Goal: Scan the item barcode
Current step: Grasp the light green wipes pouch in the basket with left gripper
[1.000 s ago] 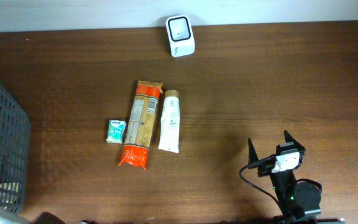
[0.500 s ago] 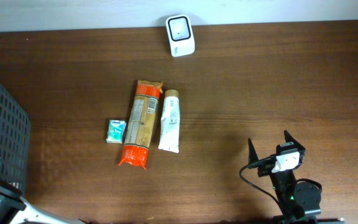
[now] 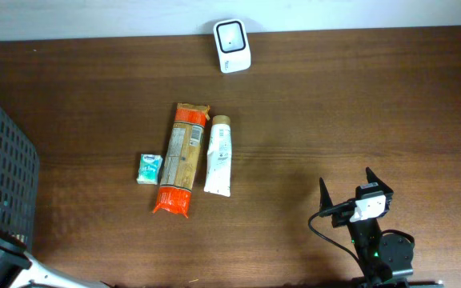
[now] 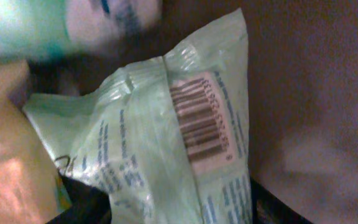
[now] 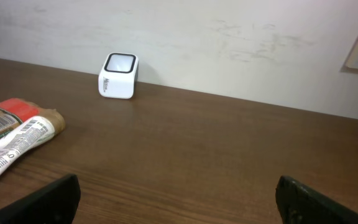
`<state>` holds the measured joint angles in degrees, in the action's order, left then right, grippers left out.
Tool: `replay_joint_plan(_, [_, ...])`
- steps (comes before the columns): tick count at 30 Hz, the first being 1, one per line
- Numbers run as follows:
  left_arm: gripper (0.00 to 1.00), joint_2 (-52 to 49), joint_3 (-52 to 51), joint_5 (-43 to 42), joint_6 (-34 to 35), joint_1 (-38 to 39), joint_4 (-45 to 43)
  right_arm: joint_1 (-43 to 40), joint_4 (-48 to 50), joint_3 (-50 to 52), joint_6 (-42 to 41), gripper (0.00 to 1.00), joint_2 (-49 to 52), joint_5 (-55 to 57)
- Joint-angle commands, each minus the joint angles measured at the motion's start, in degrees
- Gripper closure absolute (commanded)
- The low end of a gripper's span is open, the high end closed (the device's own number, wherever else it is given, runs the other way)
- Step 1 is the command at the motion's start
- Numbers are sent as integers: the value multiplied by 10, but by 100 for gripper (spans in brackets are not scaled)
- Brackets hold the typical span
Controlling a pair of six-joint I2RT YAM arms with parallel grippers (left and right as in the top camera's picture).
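Work has barely begun: green packet [image 4: 166, 124] lies between the left gripper's [image 4: 179, 208] fingers, seemingly in the near-left basket [image 3: 6, 184], grip impossible to judge, right gripper [image 3: 345, 178] wide and empty, far scanner [image 3: 232, 35] unused.

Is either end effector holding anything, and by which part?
The right end effector is open, empty. The left end effector straddles the green packet across its width; whether it grips cannot be told.
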<state>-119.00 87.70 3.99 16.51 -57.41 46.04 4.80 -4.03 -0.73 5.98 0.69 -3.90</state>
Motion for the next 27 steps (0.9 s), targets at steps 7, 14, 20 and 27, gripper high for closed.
replay_joint_plan(7, [55,-17,213,-53,-2,0,177,-4,-1,4,-4,1,-3,5])
replay_joint_plan(14, [37,-16,212,-57,-18,0,190,-4,-1,4,-4,1,-3,5])
replay_joint_plan(20, [29,-60,155,-38,-18,0,148,-4,-1,4,-4,1,-3,5])
replay_joint_plan(27, [65,-138,153,-25,-21,-2,144,-4,-1,4,-4,1,-3,5])
